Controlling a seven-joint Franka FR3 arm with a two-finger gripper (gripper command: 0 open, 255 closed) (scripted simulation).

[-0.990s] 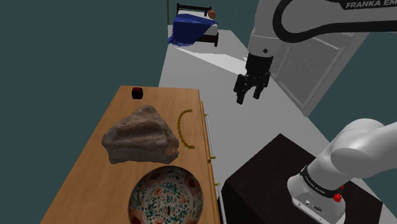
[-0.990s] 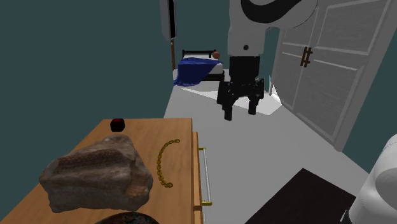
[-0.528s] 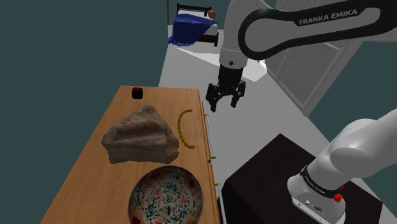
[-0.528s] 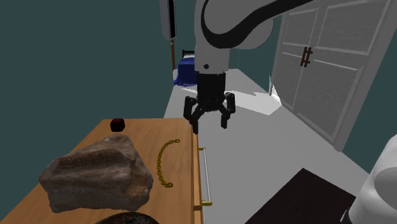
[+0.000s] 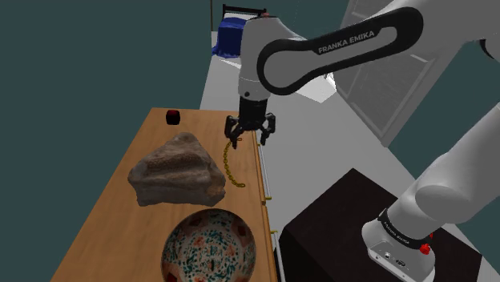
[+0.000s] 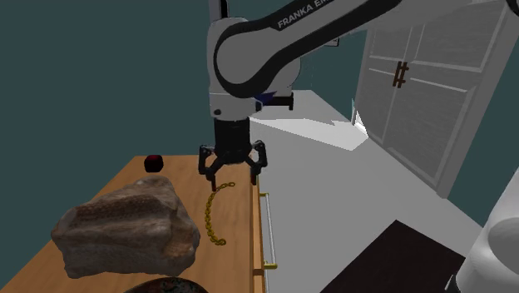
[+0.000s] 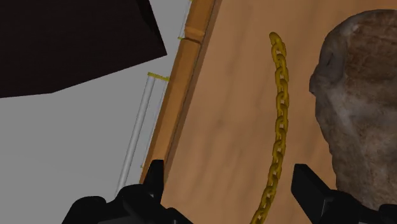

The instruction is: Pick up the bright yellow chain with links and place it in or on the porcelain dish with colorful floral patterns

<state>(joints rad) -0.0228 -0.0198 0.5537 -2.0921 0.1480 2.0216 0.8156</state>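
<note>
My pincer [image 5: 249, 138] hangs wide open and empty above the curved yellow link chain [image 5: 227, 166], which lies on the grained wooden desk [image 5: 120, 228] just beside the rough, lumpy rock [image 5: 178, 170].

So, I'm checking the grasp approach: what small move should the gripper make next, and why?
Probably lower straight down. The open gripper hangs above the yellow chain, whose links run between the fingers untouched on the table; the rock sits close beside, so avoid drifting that way.
</note>
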